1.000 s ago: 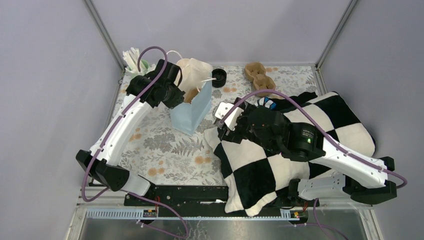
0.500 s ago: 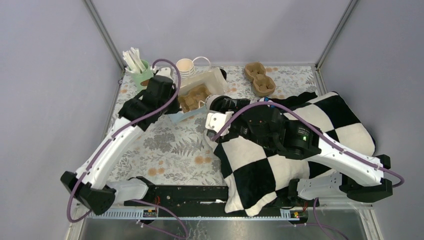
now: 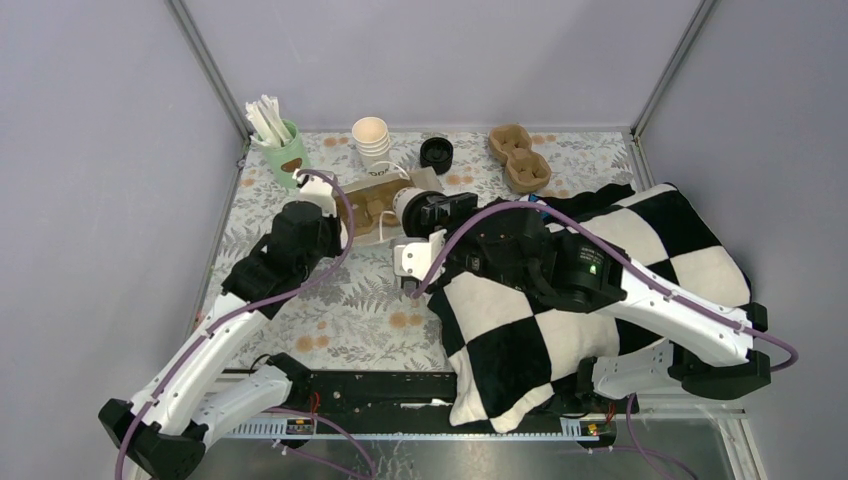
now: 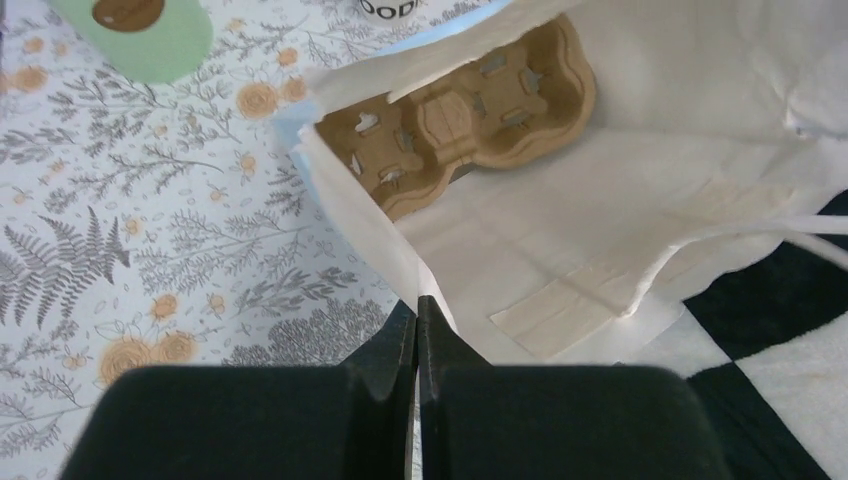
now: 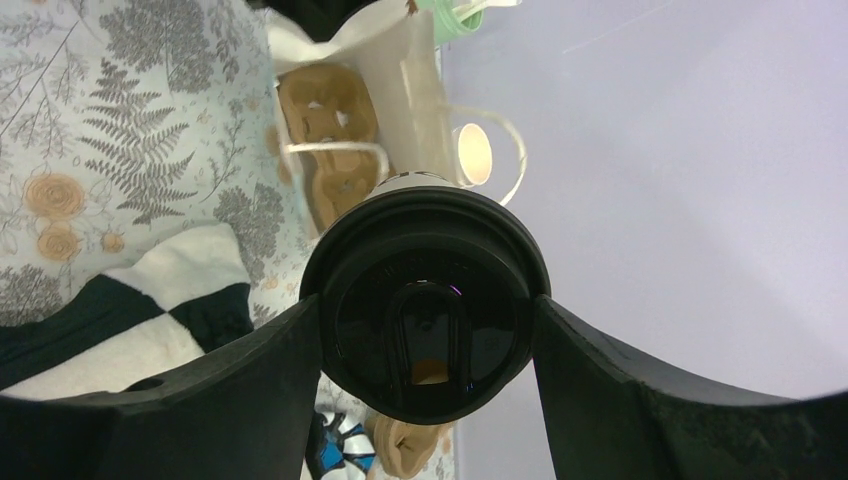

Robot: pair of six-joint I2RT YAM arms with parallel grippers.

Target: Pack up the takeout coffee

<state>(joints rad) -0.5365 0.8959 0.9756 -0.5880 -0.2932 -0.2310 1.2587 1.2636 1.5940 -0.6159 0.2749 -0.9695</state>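
The takeout coffee [image 3: 408, 205], a cream paper cup with a black lid [image 5: 425, 300], lies sideways in my right gripper [image 5: 425, 310], which is shut on it at the lid. It hangs at the mouth of a paper bag [image 4: 620, 230] that is white inside and light blue outside. The bag stands mouth up and holds a brown pulp cup carrier [image 4: 460, 120], also seen in the top view [image 3: 372, 205]. My left gripper [image 4: 417, 305] is shut on the bag's rim and holds the mouth open.
A mint-green cup of white sticks [image 3: 275, 140] stands at the back left. A stack of cream cups [image 3: 371, 138], a loose black lid [image 3: 436, 153] and a second brown carrier [image 3: 520, 158] sit along the back. A black-and-white checked cloth [image 3: 600, 290] covers the right side.
The left arm pulled the bag down and toward the near left, tilting its mouth toward the near side. The right gripper moved left with the cup to the bag's mouth.
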